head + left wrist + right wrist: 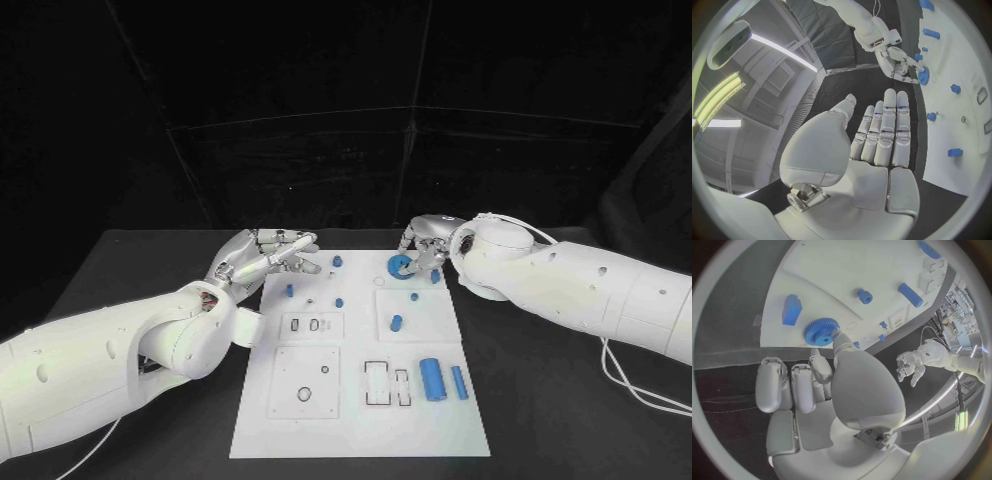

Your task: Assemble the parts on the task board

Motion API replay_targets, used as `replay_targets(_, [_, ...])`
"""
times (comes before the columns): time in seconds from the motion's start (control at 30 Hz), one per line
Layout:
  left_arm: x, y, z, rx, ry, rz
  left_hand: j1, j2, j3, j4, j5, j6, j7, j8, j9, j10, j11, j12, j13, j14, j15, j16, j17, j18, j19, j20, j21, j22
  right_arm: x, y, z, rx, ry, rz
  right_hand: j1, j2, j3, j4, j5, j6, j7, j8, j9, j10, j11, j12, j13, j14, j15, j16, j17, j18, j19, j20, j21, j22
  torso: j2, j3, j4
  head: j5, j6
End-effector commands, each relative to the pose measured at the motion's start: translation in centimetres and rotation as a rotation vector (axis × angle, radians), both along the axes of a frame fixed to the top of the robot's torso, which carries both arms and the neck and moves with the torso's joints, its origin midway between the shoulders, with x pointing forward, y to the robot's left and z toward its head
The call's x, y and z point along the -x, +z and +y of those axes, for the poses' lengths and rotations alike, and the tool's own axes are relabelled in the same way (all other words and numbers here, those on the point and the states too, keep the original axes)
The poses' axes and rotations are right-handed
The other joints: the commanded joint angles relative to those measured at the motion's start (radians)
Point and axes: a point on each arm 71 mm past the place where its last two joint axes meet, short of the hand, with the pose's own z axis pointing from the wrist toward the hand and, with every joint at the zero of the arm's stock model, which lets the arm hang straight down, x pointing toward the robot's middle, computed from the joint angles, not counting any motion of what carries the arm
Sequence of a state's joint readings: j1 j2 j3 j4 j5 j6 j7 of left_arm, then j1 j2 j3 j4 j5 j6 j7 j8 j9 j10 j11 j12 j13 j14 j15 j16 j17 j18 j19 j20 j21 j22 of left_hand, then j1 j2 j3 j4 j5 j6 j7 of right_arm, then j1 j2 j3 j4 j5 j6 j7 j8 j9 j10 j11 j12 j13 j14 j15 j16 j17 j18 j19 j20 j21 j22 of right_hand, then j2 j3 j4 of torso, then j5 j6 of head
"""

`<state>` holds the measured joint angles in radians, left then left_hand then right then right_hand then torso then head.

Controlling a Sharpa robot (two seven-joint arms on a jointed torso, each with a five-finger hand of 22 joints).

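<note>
At the far end of the task board [361,370], I see my right hand [427,243] reaching in from the right side, fingers bent down over the blue gear [400,264]. From the right wrist view, the thumb tip [841,341] touches the gear's [821,332] toothed rim and another finger curls in close beside it; the gear lies flat on the white board [848,285]. Whether that amounts to a real pinch, I cannot tell.

My left hand [268,255] hovers at the board's far left corner, off its edge, over the black worktop [144,270]. In the left wrist view its palm [873,150] is flat, fingers [891,127] straight and side by side, thumb [842,107] set apart, holding nothing.

On the board: two long blue cylinders [433,379] lie side by side near the right edge, a short blue piece [395,322] sits mid-board, and small blue pegs [290,290] stand along the far left portion.
</note>
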<state>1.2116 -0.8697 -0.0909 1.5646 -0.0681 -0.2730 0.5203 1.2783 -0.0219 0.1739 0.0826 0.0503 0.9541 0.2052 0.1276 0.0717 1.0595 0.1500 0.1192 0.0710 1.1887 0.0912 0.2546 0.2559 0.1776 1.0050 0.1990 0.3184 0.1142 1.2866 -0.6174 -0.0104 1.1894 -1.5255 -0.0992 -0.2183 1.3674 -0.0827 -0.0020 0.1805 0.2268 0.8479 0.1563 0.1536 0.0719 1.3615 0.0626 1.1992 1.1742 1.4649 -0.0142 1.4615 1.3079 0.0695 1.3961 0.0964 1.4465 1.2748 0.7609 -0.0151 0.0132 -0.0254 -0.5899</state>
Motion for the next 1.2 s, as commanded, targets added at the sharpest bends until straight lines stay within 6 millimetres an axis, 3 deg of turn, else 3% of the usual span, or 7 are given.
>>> replay_targets(0.03, [0.0,0.1,-0.2,0.005,-0.016,-0.005,0.004,0.01,0.001,-0.006,0.0,0.002,0.002,-0.005,-0.002,0.005,0.0,-0.004,-0.001,0.001,0.0,-0.006,0.001,0.006,0.007,0.002,-0.007,-0.002,0.1,-0.2,0.1,0.032,0.022,0.024,0.008,0.002,0.0,-0.008,-0.001,-0.002,-0.004,0.008,0.001,0.007,0.001,0.009,0.006,0.065,0.002,0.004,0.051,-0.009,0.006,0.002,0.007,0.001,-0.001,-0.0006,-0.0012,0.001,-0.001])
replay_targets(0.43, [0.0,0.1,-0.1,0.004,-0.015,-0.003,0.005,0.011,0.002,-0.008,0.0,0.002,0.003,-0.005,-0.002,0.005,0.0,-0.004,-0.001,0.0,-0.001,-0.006,0.002,0.006,0.007,0.002,-0.007,-0.002,0.1,-0.5,0.3,0.04,0.039,0.045,0.033,0.027,0.018,-0.028,-0.029,0.022,-0.008,0.027,0.003,0.02,-0.003,0.042,0.045,0.067,-0.001,0.011,0.063,-0.011,0.009,-0.001,0.012,0.012,0.0,0.0002,-0.0012,0.002,-0.004])
replay_targets(0.53, [0.0,0.1,-0.1,0.004,-0.015,-0.003,0.005,0.011,0.002,-0.008,0.0,0.002,0.003,-0.005,-0.002,0.005,0.0,-0.004,-0.001,0.0,-0.001,-0.006,0.002,0.006,0.007,0.002,-0.007,-0.002,0.1,-0.6,0.4,0.037,0.04,0.041,0.044,0.041,0.032,-0.037,-0.028,0.033,-0.009,0.033,0.004,0.021,-0.004,0.045,0.051,0.067,-0.002,0.012,0.065,-0.011,0.01,-0.002,0.014,0.015,0.0,0.0003,-0.0015,0.002,-0.005])
replay_targets(0.63, [0.0,0.1,-0.1,0.004,-0.015,-0.003,0.005,0.011,0.002,-0.008,0.0,0.002,0.003,-0.005,-0.002,0.005,0.0,-0.004,-0.001,0.0,-0.001,-0.006,0.002,0.006,0.007,0.002,-0.007,-0.002,0.1,-0.4,0.5,0.029,0.039,0.001,0.067,0.069,0.063,-0.056,-0.05,0.072,-0.01,0.052,0.009,0.027,-0.006,0.055,0.063,0.069,-0.005,0.016,0.073,-0.013,0.015,-0.004,0.018,0.025,0.0,0.0003,-0.0016,0.003,-0.006])
replay_targets(0.87, [-0.1,0.1,0.0,0.003,-0.015,-0.002,0.007,0.012,0.003,-0.01,0.0,0.003,0.003,-0.006,-0.002,0.006,0.0,-0.005,-0.001,0.0,-0.001,-0.007,0.003,0.006,0.007,0.002,-0.008,-0.003,0.2,0.6,0.9,-0.004,0.051,-0.149,0.112,0.114,0.142,-0.099,-0.087,0.164,-0.039,0.093,0.021,0.047,-0.03,0.083,0.098,0.074,-0.025,0.03,0.101,-0.019,0.034,-0.02,0.032,0.058,-0.001,0.0,-0.0015,0.004,-0.006])
replay_targets(0.97, [-0.1,0.1,0.0,0.003,-0.016,-0.001,0.007,0.012,0.003,-0.01,0.0,0.003,0.003,-0.006,-0.002,0.006,0.0,-0.005,-0.001,0.0,-0.001,-0.007,0.003,0.006,0.007,0.002,-0.008,-0.003,0.4,0.8,1.2,-0.015,0.063,-0.184,0.109,0.115,0.158,-0.106,-0.084,0.173,-0.043,0.095,0.022,0.048,-0.033,0.082,0.099,0.074,-0.028,0.031,0.102,-0.02,0.036,-0.024,0.034,0.062,-0.001,0.0002,-0.001,0.005,-0.005])
replay_targets(1.2, [0.0,0.1,0.0,0.003,-0.017,0.001,0.008,0.013,0.004,-0.011,0.0,0.003,0.003,-0.006,-0.002,0.006,0.0,-0.006,-0.001,-0.001,-0.001,-0.008,0.004,0.006,0.007,0.002,-0.008,-0.003,1.5,1.2,2.5,-0.049,0.112,-0.195,0.055,0.091,0.173,-0.096,-0.063,0.17,-0.042,0.083,0.017,0.043,-0.033,0.068,0.091,0.072,-0.028,0.027,0.095,-0.02,0.034,-0.026,0.034,0.061,-0.001,-0.0002,0.0011,0.01,-0.006])
